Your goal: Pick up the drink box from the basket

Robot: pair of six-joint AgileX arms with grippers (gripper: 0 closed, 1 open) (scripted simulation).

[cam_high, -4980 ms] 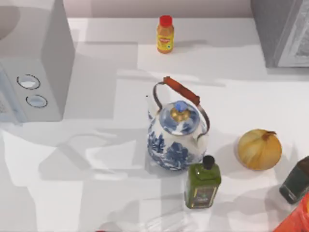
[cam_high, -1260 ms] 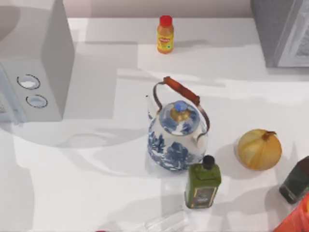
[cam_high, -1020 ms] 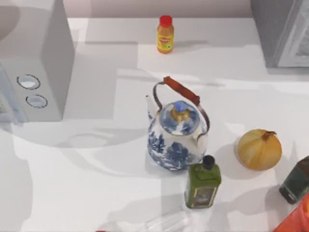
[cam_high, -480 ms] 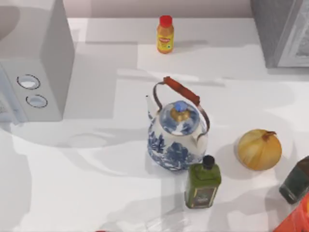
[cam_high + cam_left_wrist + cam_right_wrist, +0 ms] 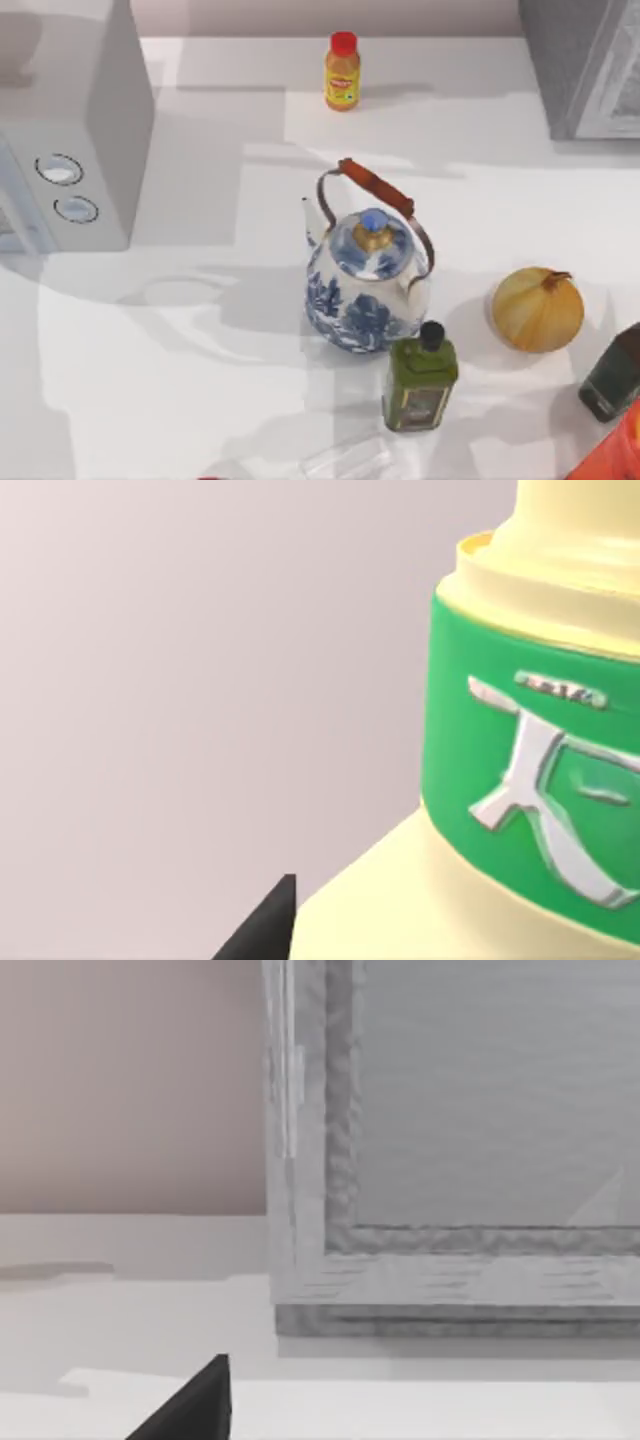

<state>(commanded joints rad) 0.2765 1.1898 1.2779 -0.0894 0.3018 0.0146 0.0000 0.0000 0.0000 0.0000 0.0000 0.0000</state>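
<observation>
Teapot (image 5: 367, 282) stands mid-table. Oil bottle (image 5: 420, 381) touches its near right; onion (image 5: 538, 309) farther right. Juice bottle (image 5: 342, 71) well behind.

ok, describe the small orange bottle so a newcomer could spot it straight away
Start at the blue-and-white teapot in the middle of the white table, then look straight toward the far edge. The small orange bottle stands upright there, alone. Its red cap and yellow label set it apart from the dark-capped green bottle beside the teapot.

Left gripper (image 5: 262, 930): one dark fingertip in the left wrist view. Right gripper (image 5: 190, 1405): one dark fingertip in the right wrist view.
</observation>
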